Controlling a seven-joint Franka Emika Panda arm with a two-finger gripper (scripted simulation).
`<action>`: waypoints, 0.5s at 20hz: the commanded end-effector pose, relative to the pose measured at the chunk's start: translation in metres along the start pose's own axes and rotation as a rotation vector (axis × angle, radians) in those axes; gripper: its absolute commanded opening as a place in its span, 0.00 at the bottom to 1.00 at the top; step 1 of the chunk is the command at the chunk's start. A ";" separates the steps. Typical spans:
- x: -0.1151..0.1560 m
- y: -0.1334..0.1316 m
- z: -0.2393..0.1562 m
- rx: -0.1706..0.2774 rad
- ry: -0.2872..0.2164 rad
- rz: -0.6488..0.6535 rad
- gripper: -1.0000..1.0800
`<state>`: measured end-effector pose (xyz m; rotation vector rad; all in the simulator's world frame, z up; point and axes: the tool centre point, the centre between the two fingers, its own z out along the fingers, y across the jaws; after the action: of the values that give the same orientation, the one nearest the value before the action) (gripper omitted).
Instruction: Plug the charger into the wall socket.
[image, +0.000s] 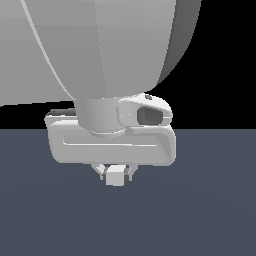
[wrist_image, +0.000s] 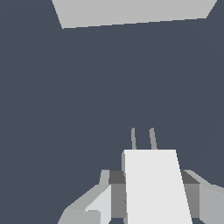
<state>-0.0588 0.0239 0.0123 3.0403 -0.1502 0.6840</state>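
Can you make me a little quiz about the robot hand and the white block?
1. True or false: the charger sits between the gripper's fingers.
2. In the wrist view, how many thin prongs stick out of the charger? A) none B) two C) four
3. Fill in: in the wrist view, the light-grey wall socket is ______ the prongs, with bare dark floor between them.

Key: 1 true. 2 B, two. 3 apart from; nothing is plugged in yet.
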 end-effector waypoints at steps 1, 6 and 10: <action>0.000 -0.002 0.001 0.003 0.000 -0.003 0.00; 0.000 -0.001 0.000 0.000 0.001 -0.001 0.00; 0.003 0.000 -0.003 0.002 0.001 -0.006 0.00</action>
<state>-0.0581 0.0242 0.0142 3.0412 -0.1435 0.6841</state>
